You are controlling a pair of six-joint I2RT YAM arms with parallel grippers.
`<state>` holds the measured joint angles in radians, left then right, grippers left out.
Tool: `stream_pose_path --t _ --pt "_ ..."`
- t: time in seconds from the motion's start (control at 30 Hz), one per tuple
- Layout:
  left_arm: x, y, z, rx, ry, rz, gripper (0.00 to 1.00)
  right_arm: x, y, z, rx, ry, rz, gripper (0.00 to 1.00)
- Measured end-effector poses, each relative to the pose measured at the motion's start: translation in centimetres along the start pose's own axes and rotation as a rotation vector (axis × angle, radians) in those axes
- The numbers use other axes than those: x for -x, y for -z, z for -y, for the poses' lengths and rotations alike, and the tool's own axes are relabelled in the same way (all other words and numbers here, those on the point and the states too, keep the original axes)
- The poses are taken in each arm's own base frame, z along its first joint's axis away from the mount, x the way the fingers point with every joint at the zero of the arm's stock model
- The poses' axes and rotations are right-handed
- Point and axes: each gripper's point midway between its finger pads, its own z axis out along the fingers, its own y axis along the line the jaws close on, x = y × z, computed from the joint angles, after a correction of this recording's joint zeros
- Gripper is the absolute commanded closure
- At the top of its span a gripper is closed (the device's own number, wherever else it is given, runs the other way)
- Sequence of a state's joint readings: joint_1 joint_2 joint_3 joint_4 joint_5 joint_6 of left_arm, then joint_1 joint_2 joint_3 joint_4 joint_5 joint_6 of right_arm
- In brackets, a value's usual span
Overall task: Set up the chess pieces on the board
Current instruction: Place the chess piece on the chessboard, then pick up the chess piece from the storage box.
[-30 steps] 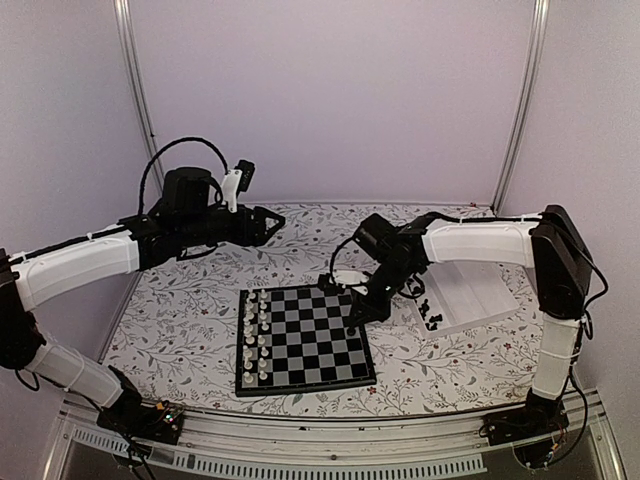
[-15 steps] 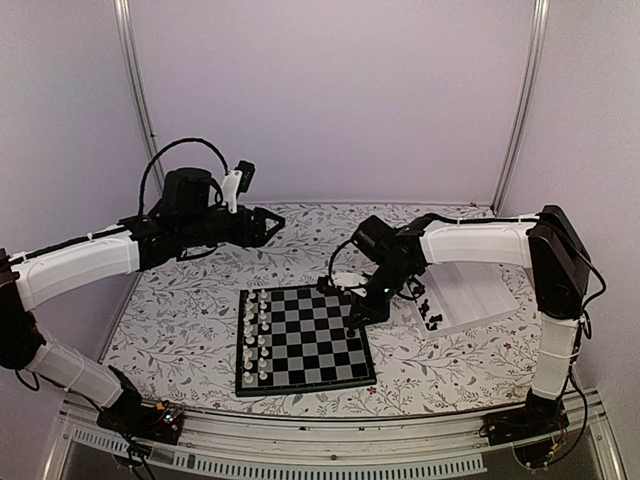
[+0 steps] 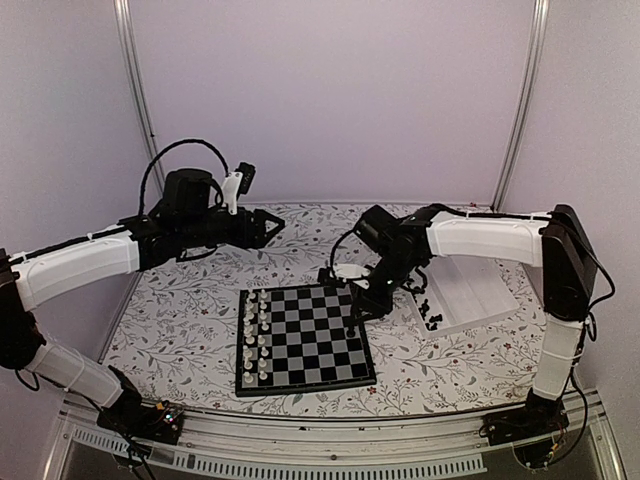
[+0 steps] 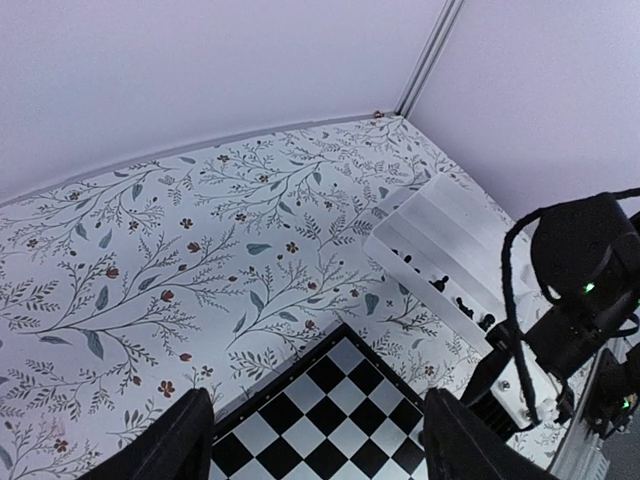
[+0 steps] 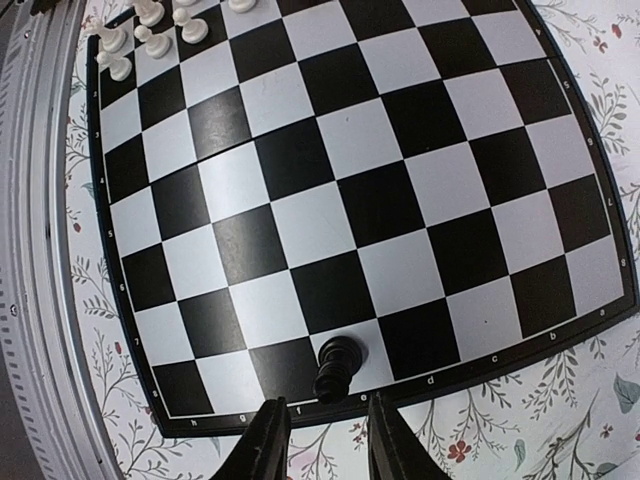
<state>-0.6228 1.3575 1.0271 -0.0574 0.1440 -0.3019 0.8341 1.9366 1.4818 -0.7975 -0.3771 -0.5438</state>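
Our right claw has risen a little and hangs open just behind one black chess piece standing on the edge row of the board. Only the right wrist camera shows that gap; from the top we count two rows of white pieces, and our left claw is open too.

White shells and black joints on left arm and right arm; looped black cable; black left claw.
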Motion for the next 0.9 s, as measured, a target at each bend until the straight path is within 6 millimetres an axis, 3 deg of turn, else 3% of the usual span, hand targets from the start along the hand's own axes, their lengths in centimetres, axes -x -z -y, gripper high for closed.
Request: stream_pose_path --t 0.1,0.23,0.3,0.57,0.7,0.9 --pt "-0.4 0.0 -0.1 0.004 -0.001 -0.015 0.27 0.2 2.0 0.2 -0.021 -0.002 0.026 0.72" --pt "-0.7 -0.2 -0.2 0.007 -0.003 -0.025 0.29 -0.7 6.0 2.3 -0.089 -0.054 0.086 0.77" --pt "-0.9 -0.5 -0.3 0.009 -0.005 -0.036 0.32 -2.0 7.5 3.8 -0.126 -0.096 0.099 0.8" --pt "-1.5 -2.9 0.3 -0.016 -0.008 -0.09 0.33 -10.7 11.4 11.7 -0.304 -0.351 0.071 0.89" --pt "-1.4 -3.3 1.4 -0.04 -0.014 -0.1 0.33 -12.9 12.2 13.9 -0.373 -0.397 0.05 0.9" --pt "-1.7 -3.2 2.1 -0.053 -0.019 -0.117 0.33 -14.4 9.6 15.1 -0.364 -0.415 -0.013 0.9"
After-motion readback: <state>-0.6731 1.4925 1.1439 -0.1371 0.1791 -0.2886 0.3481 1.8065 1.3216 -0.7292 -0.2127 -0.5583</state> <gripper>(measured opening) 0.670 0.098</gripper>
